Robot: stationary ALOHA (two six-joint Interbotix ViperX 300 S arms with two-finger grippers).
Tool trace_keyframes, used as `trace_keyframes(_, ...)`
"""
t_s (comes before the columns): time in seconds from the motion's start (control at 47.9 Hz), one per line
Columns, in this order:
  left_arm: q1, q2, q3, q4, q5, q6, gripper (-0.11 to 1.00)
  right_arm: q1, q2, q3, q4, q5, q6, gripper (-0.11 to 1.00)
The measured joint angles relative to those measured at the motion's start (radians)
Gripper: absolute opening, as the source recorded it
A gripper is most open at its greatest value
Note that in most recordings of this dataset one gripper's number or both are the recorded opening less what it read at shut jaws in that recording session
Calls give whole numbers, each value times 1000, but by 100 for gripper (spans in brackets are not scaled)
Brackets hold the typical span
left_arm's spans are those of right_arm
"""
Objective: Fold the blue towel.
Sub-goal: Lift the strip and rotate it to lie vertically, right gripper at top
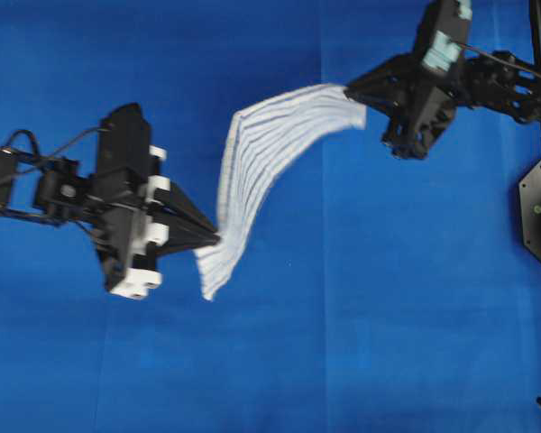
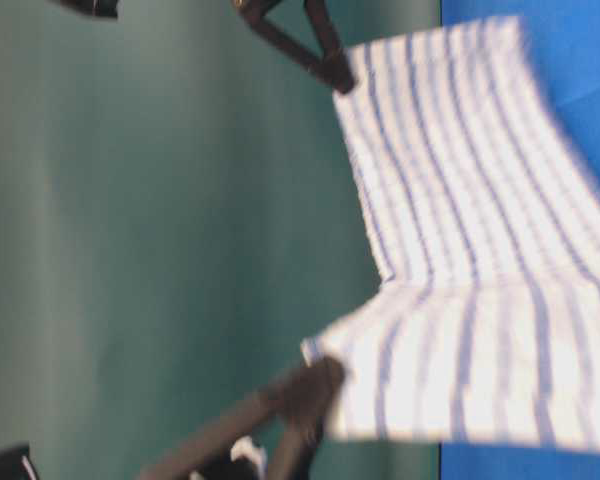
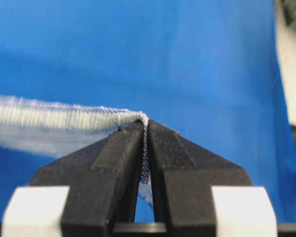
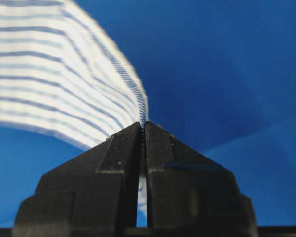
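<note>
Blue towel [image 1: 261,171]: hanging in the air above the table cover [image 1: 388,343], stretched between both arms. Left gripper [image 1: 215,239] and right gripper [image 1: 350,90]: each pinching a corner. Step: carrying one edge over. Next, likely: lowering the corners together, aligned.

Black arms [image 1: 81,185], white gripper [image 1: 218,237] blocks, cables.
</note>
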Motion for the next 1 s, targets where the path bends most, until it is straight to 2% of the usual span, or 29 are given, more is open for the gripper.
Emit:
trace_keyframes(0.167, 0, 104, -63, 0, -87, 3, 2, -37, 48, -55, -11, -9, -26, 21)
trace_keyframes(0.459, 0, 265, -232, 3, -107, 23, 2, -77, 49, -84, -25, -101, -67, 21)
trace_keyframes(0.731, 0, 399, -380, 3, -141, 44, 2, -89, 51, -84, -25, -114, -89, 21)
trace_keyframes(1.002, 0, 462, -419, 2, -204, 41, 2, -114, 63, -86, -26, -101, -103, 21)
